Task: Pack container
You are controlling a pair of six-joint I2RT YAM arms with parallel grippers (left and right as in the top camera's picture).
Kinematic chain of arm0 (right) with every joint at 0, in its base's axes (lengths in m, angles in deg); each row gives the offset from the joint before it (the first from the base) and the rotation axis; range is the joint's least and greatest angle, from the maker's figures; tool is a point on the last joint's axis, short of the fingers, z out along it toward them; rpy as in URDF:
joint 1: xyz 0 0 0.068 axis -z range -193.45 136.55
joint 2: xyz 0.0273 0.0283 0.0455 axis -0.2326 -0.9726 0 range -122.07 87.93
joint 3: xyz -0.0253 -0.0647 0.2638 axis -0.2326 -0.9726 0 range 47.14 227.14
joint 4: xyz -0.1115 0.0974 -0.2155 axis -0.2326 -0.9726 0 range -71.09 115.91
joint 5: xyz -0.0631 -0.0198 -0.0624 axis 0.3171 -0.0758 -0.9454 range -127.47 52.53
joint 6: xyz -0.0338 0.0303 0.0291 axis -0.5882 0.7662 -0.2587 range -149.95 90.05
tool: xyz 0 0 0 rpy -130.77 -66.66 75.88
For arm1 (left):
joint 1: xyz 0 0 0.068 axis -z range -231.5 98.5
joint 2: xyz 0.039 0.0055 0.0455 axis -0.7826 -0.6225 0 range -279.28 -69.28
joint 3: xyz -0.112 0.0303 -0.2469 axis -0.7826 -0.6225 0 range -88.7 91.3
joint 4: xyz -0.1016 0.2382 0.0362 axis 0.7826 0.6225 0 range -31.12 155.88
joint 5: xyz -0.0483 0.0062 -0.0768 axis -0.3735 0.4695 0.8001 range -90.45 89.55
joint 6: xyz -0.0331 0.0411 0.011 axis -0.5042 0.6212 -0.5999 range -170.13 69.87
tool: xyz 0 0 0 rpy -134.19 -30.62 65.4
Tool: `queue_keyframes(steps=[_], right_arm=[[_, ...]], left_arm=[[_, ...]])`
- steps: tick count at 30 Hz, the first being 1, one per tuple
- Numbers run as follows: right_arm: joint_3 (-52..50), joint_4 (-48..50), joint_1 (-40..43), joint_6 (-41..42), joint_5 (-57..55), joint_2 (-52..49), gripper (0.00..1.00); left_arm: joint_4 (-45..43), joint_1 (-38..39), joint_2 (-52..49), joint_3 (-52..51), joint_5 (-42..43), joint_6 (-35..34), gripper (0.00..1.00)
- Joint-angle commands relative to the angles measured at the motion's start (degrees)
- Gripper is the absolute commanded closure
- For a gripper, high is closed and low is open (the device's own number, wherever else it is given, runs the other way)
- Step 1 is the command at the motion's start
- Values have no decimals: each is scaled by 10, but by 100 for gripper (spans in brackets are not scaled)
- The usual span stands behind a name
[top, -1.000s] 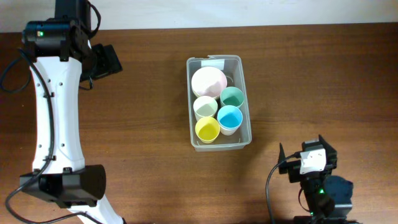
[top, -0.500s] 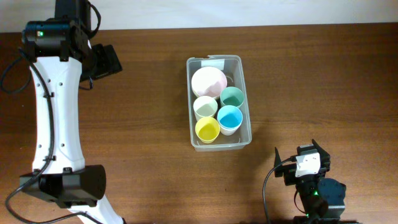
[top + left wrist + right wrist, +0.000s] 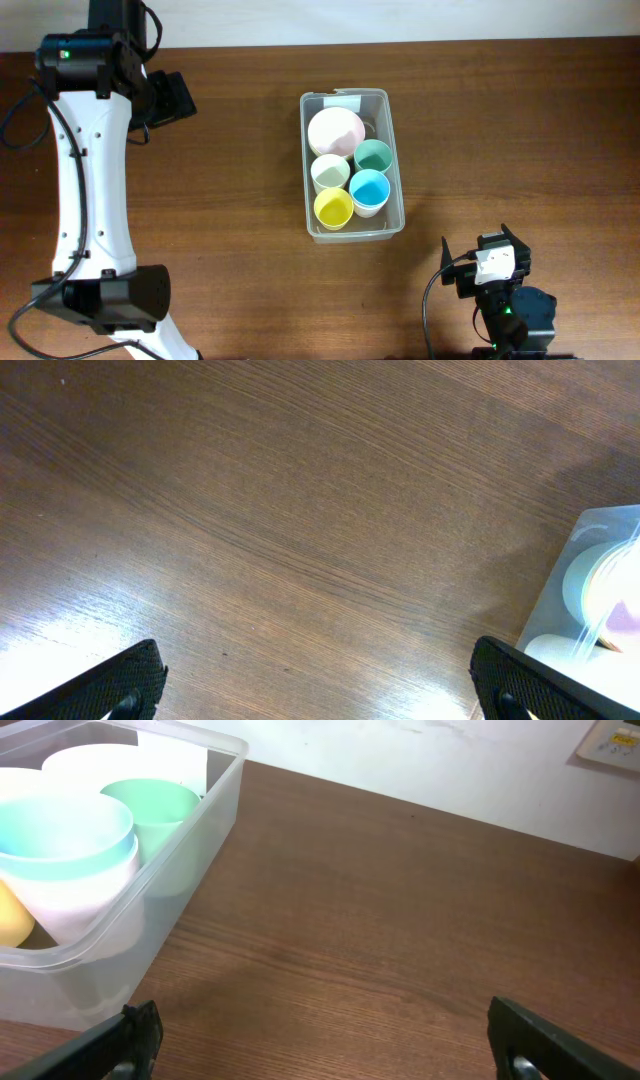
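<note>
The clear container (image 3: pixel 394 150) stands mid-table with its white label at the far end. It holds a pink bowl (image 3: pixel 334 130) and white (image 3: pixel 329 172), green (image 3: pixel 373 156), blue (image 3: pixel 369 188) and yellow (image 3: pixel 333 207) cups. My left gripper (image 3: pixel 320 690) is open and empty over bare wood, with the container's corner (image 3: pixel 590 575) at the right edge of the left wrist view. My right gripper (image 3: pixel 325 1045) is open and empty near the table's front edge, right of the container (image 3: pixel 190 850).
The left arm (image 3: pixel 90 170) runs down the table's left side. The right arm's wrist (image 3: pixel 495 265) sits at the front, right of the container. A pale wall edges the table's far side (image 3: pixel 400 20).
The right arm drew back slightly toward the front edge between the earliest frame and the middle one, then stayed still. The left arm and the container have not moved.
</note>
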Motion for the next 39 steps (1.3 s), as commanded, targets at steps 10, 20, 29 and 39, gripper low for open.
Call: queue_keyframes(steps=[10,20,29,39], right_arm=[[-6,2,-3,6,5,6,1],[-6,2,-3,6,5,6,1],[-6,2,-3,6,5,6,1],[-6,2,-3,6,5,6,1]], left_arm=[[-1,-1,23,8,-19,-1,1],[-263,0,252,-200,-36,73,1],[-485,-3,582,-600,-36,143,1],[-515,-2,865,-909,-18,141,1]])
